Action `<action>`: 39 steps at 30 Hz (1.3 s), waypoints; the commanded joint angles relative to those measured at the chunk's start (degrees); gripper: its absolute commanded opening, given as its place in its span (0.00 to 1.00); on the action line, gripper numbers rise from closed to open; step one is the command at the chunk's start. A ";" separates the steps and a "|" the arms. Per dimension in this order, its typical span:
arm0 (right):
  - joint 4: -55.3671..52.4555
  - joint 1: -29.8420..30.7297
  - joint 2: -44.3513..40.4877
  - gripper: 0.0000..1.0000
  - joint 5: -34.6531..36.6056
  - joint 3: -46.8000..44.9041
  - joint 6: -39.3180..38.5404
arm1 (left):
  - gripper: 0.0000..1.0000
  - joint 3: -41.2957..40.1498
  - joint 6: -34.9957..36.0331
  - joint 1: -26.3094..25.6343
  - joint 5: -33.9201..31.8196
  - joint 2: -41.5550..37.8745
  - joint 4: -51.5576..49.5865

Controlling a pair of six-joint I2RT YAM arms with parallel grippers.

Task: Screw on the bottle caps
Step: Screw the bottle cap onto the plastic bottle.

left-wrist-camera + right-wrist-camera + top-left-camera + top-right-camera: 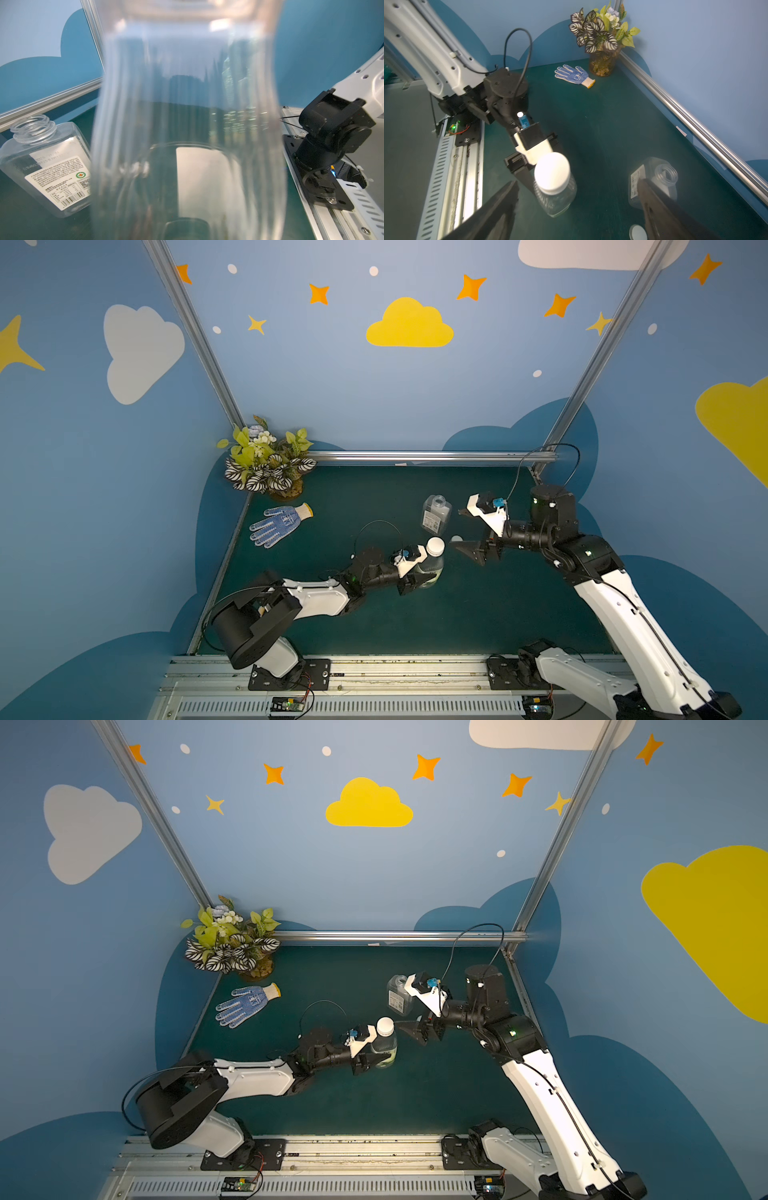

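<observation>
A potted plant (268,460) fills the far-left corner of the green mat (457,614). A dotted work glove (278,524) lies flat just nearer than it, close to the mat's left edge. The left arm (316,597) reaches in low from the near rail (374,672) and covers much of the near-left mat.

At centre, the left gripper (417,578) is clamped around the lower body of the slim bottle (432,568), which stands upright on the mat. A white cap (435,546) sits on its neck; how tightly cannot be told. In the left wrist view the bottle's clear wall, blurred, takes up about the middle half of the frame.

Farther back and slightly right, the square bottle (436,514) stands upright and apart from the slim one, its threaded mouth open. Bare mat separates it from the far rail (415,456) and runs left toward the plant.

The loose cap (456,538) lies flat on the mat to the right of the gap between the two bottles, just beside the tip of the right gripper's near finger. The right gripper (457,526) points left with its jaws spread wide and nothing between them. Its far finger is just beside the square bottle's right side.

The right arm (623,614) rises from the near-right corner along the right edge. Between the two arms a broad stretch of bare mat runs from the slim bottle to the near rail.
</observation>
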 commanded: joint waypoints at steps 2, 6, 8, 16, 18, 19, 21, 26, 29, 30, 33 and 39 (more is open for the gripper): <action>-12.94 1.90 -0.21 0.96 -2.19 3.03 -9.82 | 0.46 0.68 1.70 -0.10 3.09 -1.78 -3.96; -16.91 4.52 3.77 0.95 -3.25 5.69 -14.25 | 0.46 0.93 1.69 -0.09 5.05 -1.59 -4.07; -17.98 6.41 5.47 0.94 -1.37 6.03 -15.60 | 0.46 1.05 1.63 -0.03 5.80 -1.54 -4.08; -15.86 8.61 11.12 0.84 0.88 7.02 -16.75 | 0.45 1.41 1.66 -0.09 7.25 -1.12 -3.83; -15.04 8.81 11.88 0.81 1.54 6.96 -16.43 | 0.45 1.41 1.80 -0.10 7.28 -1.02 -3.81; -14.48 8.78 12.15 0.81 1.71 6.86 -16.28 | 0.45 1.49 1.84 -0.10 7.28 -1.04 -3.81; -14.19 8.88 12.73 0.80 1.94 6.87 -16.40 | 0.45 1.41 1.87 -0.08 7.46 -0.93 -3.74; -13.82 8.90 12.91 0.72 2.61 6.33 -16.64 | 0.45 1.41 1.69 -0.10 7.64 -0.93 -3.26; -13.31 9.00 13.04 0.68 2.55 6.00 -16.30 | 0.45 1.50 1.62 -0.09 7.58 -0.84 -3.02; -13.21 8.98 13.11 0.66 2.66 5.91 -16.30 | 0.45 1.49 1.64 -0.08 7.62 -0.80 -2.93; -13.21 8.97 13.62 0.65 3.33 5.71 -16.23 | 0.45 1.50 1.69 -0.07 7.70 -0.89 -2.84; -13.12 9.05 14.64 0.59 3.74 5.72 -16.14 | 0.44 1.36 1.65 -0.15 7.72 -0.84 -2.75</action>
